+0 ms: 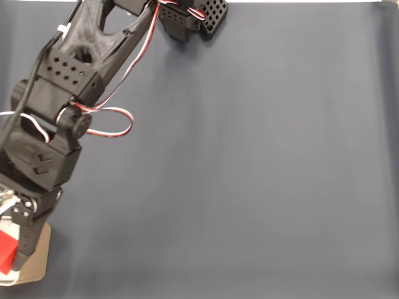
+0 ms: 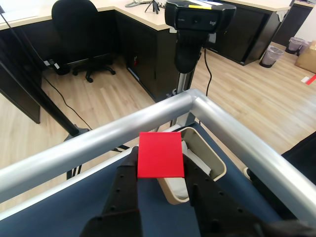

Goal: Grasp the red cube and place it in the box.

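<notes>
1. From my remote seat, the wrist view shows my hand [image 2: 161,170] clenched on the red cube [image 2: 160,154], one black finger on each side of it.
2. The cube hangs over the near end of the box [image 2: 207,155], not inside it yet; the fixed view shows the cube [image 1: 6,248] over the box's [image 1: 38,265] opening.
3. The box sits in the corner of the counter [image 1: 249,187], which is covered in dark blue cloth.
4. A silver rail [image 2: 98,138] frames the counter just beyond the box.
5. Beyond the rail, a webcam [image 2: 197,19] on a post looks my way.
6. Farther off I see wood flooring, dark desks and an office chair [image 2: 81,34].
</notes>
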You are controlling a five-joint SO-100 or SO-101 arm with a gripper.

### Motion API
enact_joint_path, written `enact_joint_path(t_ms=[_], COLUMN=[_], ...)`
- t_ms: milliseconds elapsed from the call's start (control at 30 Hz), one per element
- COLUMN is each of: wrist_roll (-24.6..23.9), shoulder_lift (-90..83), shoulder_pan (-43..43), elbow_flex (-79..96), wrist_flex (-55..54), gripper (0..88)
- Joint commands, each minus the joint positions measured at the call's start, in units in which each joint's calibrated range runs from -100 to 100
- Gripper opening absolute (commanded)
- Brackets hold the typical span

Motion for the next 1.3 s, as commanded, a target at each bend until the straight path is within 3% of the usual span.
enact_joint_path(t_ms=[0, 1267], wrist_roll=[0.1, 1.2], shoulder_lift=[0.6, 1.5], shoulder_pan=[1.6, 4.3], elbow_flex=[-5.7, -6.6], wrist_flex=[-1.1, -1.1], gripper=[0.0, 0.0])
